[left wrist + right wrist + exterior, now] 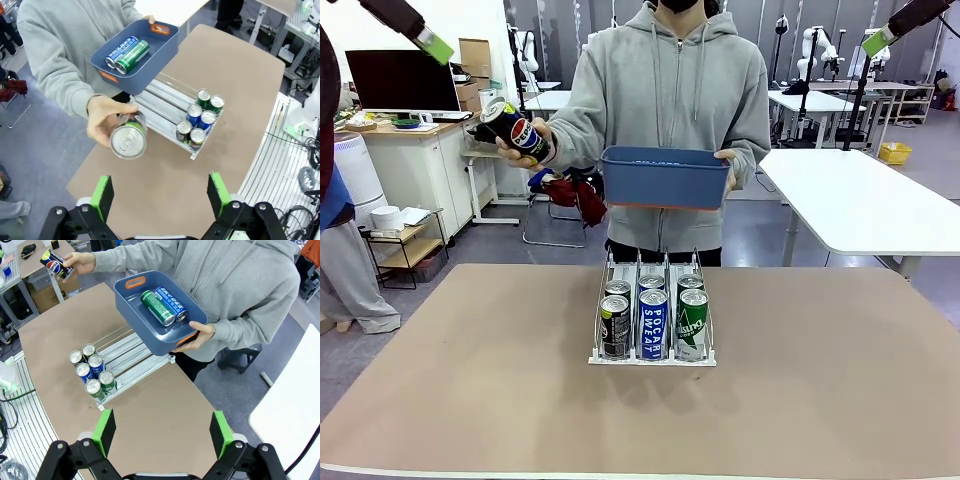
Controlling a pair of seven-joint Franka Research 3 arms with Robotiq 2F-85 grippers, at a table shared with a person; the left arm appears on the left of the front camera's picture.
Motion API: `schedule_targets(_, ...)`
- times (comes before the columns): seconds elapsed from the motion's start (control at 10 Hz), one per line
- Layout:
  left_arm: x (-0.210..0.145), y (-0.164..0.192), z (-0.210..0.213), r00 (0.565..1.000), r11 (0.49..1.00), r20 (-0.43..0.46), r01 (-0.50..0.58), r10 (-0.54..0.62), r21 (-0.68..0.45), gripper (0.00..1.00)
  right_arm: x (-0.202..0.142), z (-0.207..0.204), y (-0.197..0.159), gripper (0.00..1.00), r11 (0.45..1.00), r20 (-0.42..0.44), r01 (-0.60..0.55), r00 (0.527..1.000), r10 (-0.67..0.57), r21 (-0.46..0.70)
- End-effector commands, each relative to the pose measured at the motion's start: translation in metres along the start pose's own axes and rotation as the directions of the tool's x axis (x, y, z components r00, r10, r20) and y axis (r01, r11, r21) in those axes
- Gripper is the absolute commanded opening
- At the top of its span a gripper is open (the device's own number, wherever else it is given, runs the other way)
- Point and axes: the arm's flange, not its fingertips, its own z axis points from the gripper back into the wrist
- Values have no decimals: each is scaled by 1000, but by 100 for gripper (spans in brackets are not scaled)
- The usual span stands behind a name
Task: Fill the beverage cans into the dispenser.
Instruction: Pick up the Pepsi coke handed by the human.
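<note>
Pepsi can (516,132) aslant, silver top up-left

Black left hand (160,189) has green pads (103,196); person's hoodie (665,110) is grey.

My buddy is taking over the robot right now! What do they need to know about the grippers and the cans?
Left gripper: fingers open, empty, high above the table.
Right gripper: fingers open, empty, also high.
Dispenser: six cans are loaded, two per lane, at the robot-side end.
The person holds out a Pepsi can in one hand. The other hand carries the blue bin, with a green can and a Pocari can lying inside.
Left to do: those three cans, probably the Pepsi first.
</note>
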Motion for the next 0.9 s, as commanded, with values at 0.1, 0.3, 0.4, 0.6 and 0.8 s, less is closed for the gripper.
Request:
schedule_targets(0.1,-1,16,-30,998,998,-22,58,-57,22,100,0,0,0,100,1000,1,1,1000,-1,0)
schedule_targets(0.3,-1,31,-47,996,996,9,85,-85,18,100,0,0,0,100,1000,1,1,1000,-1,0)
schedule_targets(0.4,-1,33,-57,995,995,10,101,-101,19,100,0,0,0,100,1000,1,1,1000,-1,0)
schedule_targets(0.6,-2,39,-67,994,995,34,101,-102,22,100,0,0,0,100,1000,1,1,1000,-1,0)
schedule_targets(0.8,2,40,-60,996,996,-12,83,-83,22,100,0,0,0,100,1000,1,1,1000,-1,0)
